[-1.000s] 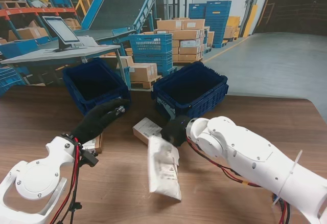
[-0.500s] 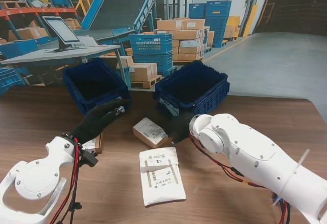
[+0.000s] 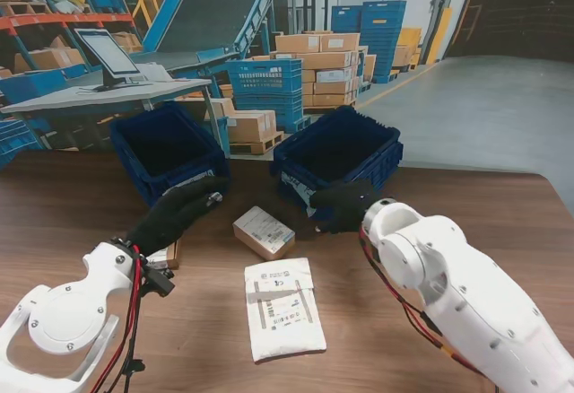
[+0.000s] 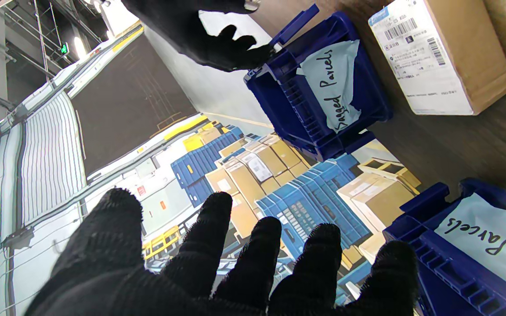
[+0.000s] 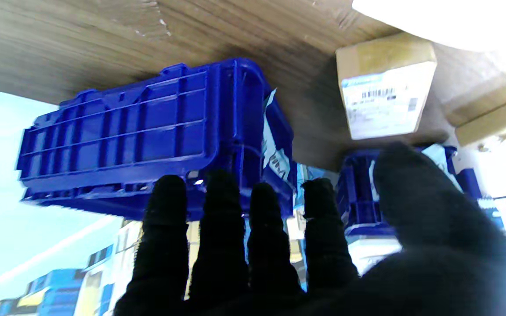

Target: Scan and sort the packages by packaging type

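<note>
A white bagged parcel (image 3: 283, 308) lies flat on the table in front of me, label up. Just beyond it sits a small cardboard box (image 3: 263, 231) with a white label (image 4: 442, 52) (image 5: 384, 87). My right hand (image 3: 339, 206) hovers open, fingers spread, in front of the right blue bin (image 3: 336, 155) (image 5: 147, 127), holding nothing. That bin's label reads "Bagged Parcels" (image 4: 330, 85). My left hand (image 3: 179, 213) is open too, stretched out near the left blue bin (image 3: 169, 149) (image 4: 477, 245). A second small box (image 3: 163, 254) lies partly hidden by my left wrist.
Both bins stand along the table's far edge. Behind them are a desk with a monitor (image 3: 108, 52), stacked cartons (image 3: 323, 70), blue crates (image 3: 269, 88) and a conveyor. Bare wood (image 3: 448, 196) shows to the right of my right arm.
The right hand let go of the white parcel, which dropped flat onto the table. The hand then drew back toward the right bin. The left hand barely shifted.
</note>
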You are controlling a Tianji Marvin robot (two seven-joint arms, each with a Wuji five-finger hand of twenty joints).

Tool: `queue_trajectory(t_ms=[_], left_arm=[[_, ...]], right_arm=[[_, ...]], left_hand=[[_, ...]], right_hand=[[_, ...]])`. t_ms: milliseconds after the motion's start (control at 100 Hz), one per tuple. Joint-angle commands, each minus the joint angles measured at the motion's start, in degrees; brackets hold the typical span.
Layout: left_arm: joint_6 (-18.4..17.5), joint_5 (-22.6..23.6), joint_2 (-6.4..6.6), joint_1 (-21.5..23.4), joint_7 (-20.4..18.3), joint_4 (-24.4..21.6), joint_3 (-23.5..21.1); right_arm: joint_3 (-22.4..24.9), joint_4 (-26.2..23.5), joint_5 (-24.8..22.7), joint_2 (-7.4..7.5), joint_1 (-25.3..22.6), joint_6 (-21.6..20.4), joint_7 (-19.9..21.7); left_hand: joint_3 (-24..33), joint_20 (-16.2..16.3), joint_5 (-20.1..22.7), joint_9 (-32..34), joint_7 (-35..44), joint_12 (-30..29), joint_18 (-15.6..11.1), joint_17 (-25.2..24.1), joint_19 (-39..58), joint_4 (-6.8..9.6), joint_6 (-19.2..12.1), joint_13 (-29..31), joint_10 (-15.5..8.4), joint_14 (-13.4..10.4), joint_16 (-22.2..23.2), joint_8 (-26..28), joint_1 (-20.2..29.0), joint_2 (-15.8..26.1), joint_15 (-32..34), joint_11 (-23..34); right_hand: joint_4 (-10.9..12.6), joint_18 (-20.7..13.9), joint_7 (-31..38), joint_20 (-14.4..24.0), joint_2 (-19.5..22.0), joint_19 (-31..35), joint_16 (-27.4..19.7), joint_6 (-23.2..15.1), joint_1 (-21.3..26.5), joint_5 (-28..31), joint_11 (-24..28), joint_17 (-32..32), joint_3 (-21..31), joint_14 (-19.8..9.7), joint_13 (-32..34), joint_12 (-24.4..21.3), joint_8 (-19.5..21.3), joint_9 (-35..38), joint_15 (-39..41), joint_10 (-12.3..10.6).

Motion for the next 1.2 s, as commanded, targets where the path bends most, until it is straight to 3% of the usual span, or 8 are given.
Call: queue_trajectory(t_ms=[0,350,600,920,1070,1190], left_arm=[[-0.52,0.21,-0.13,0.45,-0.91,-0.95,0.74],[-1.31,1.48,0.17,-0.18,-1.49,-1.88,2.80],[-1.20,2.04,0.19,-0.70,-1.38,-2.20,4.00],[-1.51,2.02,-0.16,-0.84,0.28,-1.84,5.22],[-1.93,1.87,-0.21,-0.74,0.53,-1.60,5.29],[-2.35,1.60,-0.21,-0.67,0.53,-1.45,5.29]], right_arm=[[1.04,-2.58,-0.47,0.15,-2.11,1.52,0.16],[13.05,-17.84,-6.18,-1.05,-17.42,12.97,-2.17],[20.00,-26.04,-6.12,-1.70,-27.17,19.40,-3.38],[25.63,-32.70,-4.37,-2.34,-38.25,29.19,-5.64],[27.24,-34.73,-6.15,-2.39,-42.07,35.79,-3.97],[29.07,-35.94,-4.18,-2.45,-45.21,39.35,-5.71]], left_hand=[[-2.49,0.26,1.04,0.40,0.62,-0.56,-0.65,0.34,-1.24,0.07,-2.10,-0.42,-1.08,-0.18,-0.14,0.37,-0.62,1.90,-1.21,0.01],[-2.47,0.28,0.97,0.36,0.61,-0.56,-0.65,0.39,-1.22,0.08,-2.11,-0.47,-1.13,-0.14,-0.14,0.37,-0.59,1.89,-1.21,0.01],[-2.48,0.28,0.99,0.35,0.62,-0.55,-0.63,0.39,-1.22,0.07,-2.06,-0.43,-1.11,-0.13,-0.13,0.37,-0.61,1.88,-1.19,0.00],[-2.47,0.27,1.01,0.28,0.64,-0.56,-0.66,0.34,-1.25,0.07,-1.95,-0.55,-1.13,-0.16,-0.14,0.38,-0.58,1.88,-1.23,-0.01],[-2.47,0.28,1.00,0.33,0.64,-0.55,-0.67,0.37,-1.22,0.08,-2.06,-0.47,-1.11,-0.19,-0.14,0.38,-0.57,1.84,-1.21,0.01],[-2.47,0.27,0.96,0.29,0.62,-0.56,-0.68,0.33,-1.24,0.07,-2.05,-0.46,-1.08,-0.18,-0.13,0.38,-0.55,1.86,-1.20,-0.01]], right_hand=[[0.59,0.74,-0.73,-0.47,1.90,-0.62,-1.25,0.48,-1.61,0.30,-0.82,-0.03,-1.04,1.13,0.54,-0.40,-0.11,0.62,-0.64,1.36],[-0.46,2.13,-1.35,-1.74,2.64,-2.54,-3.80,0.74,-3.10,1.76,-1.94,-0.88,-1.62,2.85,0.82,-1.44,-0.95,3.15,-4.18,1.95],[-0.14,2.56,-1.37,-2.09,2.02,-3.08,-3.75,0.96,-2.96,2.32,-2.38,-1.19,-1.09,2.83,0.88,-1.61,-1.10,3.45,-4.15,2.10],[0.10,3.12,-1.85,-2.36,1.51,-3.67,-4.01,1.77,-3.19,2.26,-2.95,-1.75,-0.70,3.09,0.86,-1.73,-1.33,3.74,-4.73,2.32],[-0.41,3.60,-2.17,-2.86,1.67,-4.79,-4.05,2.19,-5.38,2.20,-3.18,-2.89,-1.17,3.16,0.88,-1.76,-1.42,4.00,-4.94,2.19],[-0.74,3.78,-2.45,-3.06,1.46,-5.14,-4.09,2.62,-5.86,2.11,-3.35,-2.95,-0.94,3.42,0.70,-1.73,-1.46,4.04,-5.15,2.31]])
